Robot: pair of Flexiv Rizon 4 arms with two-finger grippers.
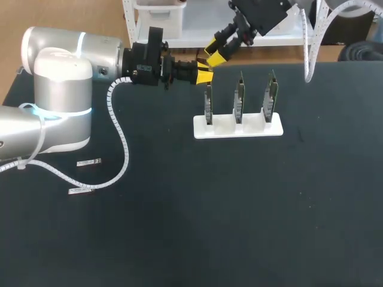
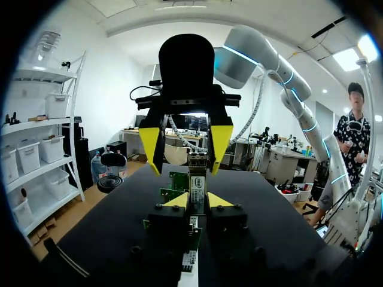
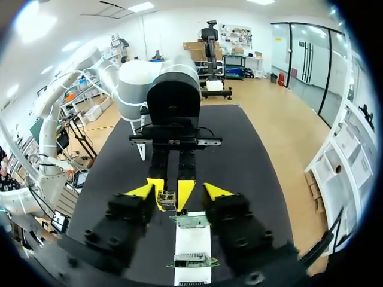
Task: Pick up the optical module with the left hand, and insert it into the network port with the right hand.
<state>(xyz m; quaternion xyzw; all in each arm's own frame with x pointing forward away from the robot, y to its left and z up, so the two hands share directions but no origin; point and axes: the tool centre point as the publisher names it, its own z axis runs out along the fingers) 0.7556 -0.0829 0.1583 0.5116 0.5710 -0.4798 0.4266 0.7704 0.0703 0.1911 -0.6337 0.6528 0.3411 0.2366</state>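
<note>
The optical module (image 2: 196,182), a slim metal piece, is held upright above the table's far side with my left gripper (image 2: 197,200) shut on it. In the head view my left gripper (image 1: 204,75) hovers just behind the leftmost green port board (image 1: 208,103) of a white stand (image 1: 237,127). My right gripper (image 1: 214,55) comes in from the far right. Its yellow fingers (image 2: 149,143) straddle the module's free end and stand wider than the module, without touching it. In the right wrist view the module (image 3: 166,198) sits between my right gripper's (image 3: 179,191) tips.
The white stand carries three upright green boards in a row. Two spare modules (image 1: 88,162) (image 1: 78,191) lie on the black table (image 1: 239,209) near my left arm. The left arm's white cable hose (image 1: 122,143) loops down over the table.
</note>
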